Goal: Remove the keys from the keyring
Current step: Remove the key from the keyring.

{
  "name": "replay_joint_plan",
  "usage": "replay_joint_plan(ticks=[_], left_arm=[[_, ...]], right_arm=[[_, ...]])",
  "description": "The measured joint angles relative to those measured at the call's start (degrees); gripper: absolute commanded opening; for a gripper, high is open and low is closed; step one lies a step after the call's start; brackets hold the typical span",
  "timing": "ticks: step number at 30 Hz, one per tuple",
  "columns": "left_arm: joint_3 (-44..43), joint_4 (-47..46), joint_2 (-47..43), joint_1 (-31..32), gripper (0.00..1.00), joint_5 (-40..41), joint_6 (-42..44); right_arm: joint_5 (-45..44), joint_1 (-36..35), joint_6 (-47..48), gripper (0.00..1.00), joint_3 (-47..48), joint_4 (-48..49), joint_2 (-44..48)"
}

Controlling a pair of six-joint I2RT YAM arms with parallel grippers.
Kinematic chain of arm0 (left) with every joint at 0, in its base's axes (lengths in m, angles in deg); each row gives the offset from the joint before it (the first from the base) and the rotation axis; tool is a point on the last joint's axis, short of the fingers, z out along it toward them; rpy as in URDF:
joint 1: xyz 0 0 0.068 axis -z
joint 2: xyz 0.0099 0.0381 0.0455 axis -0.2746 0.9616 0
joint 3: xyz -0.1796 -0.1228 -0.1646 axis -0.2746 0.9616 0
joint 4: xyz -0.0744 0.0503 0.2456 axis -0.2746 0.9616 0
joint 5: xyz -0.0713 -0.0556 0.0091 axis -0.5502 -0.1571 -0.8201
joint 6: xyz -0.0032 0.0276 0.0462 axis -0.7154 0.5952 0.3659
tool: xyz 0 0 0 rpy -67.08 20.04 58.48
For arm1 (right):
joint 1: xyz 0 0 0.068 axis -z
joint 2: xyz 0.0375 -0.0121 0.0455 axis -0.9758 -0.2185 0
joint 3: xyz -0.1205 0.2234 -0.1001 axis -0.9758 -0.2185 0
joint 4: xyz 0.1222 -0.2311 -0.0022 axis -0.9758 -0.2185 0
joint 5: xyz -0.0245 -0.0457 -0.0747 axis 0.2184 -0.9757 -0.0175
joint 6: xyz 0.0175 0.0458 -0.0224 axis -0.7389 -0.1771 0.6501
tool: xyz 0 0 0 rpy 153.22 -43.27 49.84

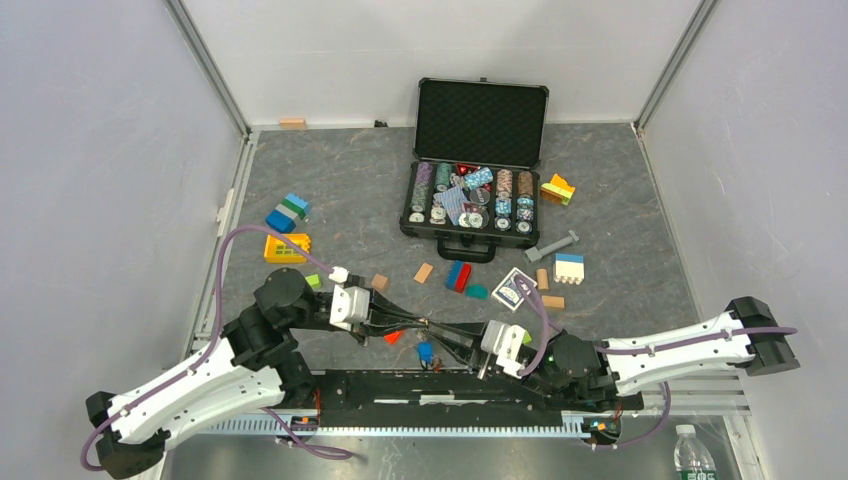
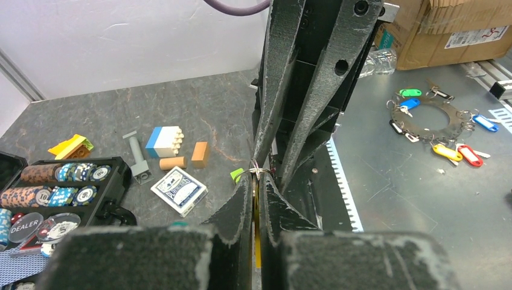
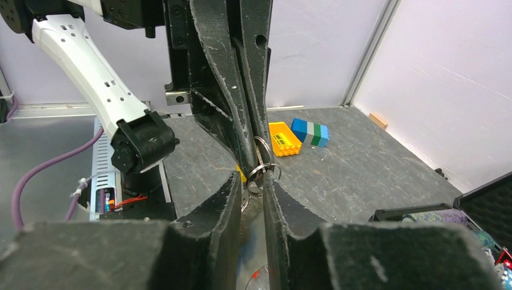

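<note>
My two grippers meet tip to tip near the table's front edge. The left gripper is shut on a yellow-headed key, seen as a yellow strip between its fingers. The keyring pokes out at its tips. The right gripper faces it with a narrow gap between its jaws. The ring sits at that gap's mouth, against the right-hand finger. A blurred silver key hangs inside the gap. A red key and a blue key dangle below the ring.
An open black case of poker chips stands at the back. A card deck and toy blocks lie around the middle. Off the table, a metal plate with tagged keys lies on the bench. A water bottle stands bottom right.
</note>
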Motion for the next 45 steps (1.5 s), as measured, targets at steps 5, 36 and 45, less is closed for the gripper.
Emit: replay_joint_plan(ticks=[5,36,45], left_arm=[[-0.2,0.2,0.0,0.0,0.02,0.2,0.0],[-0.4,0.3,1.1,-0.1,0.02,2.9,0.5],[0.1,-1.3,1.6,-0.1,0.02,2.8,-0.3]], right_arm=[[-1.8,0.0,0.0,0.05,0.0,0.9,-0.3],[-8.4,-0.5,1.3,0.0,-1.8,1.8,2.8],[-7.7,-0.5,2.4,0.0,-4.0,6.2,2.8]])
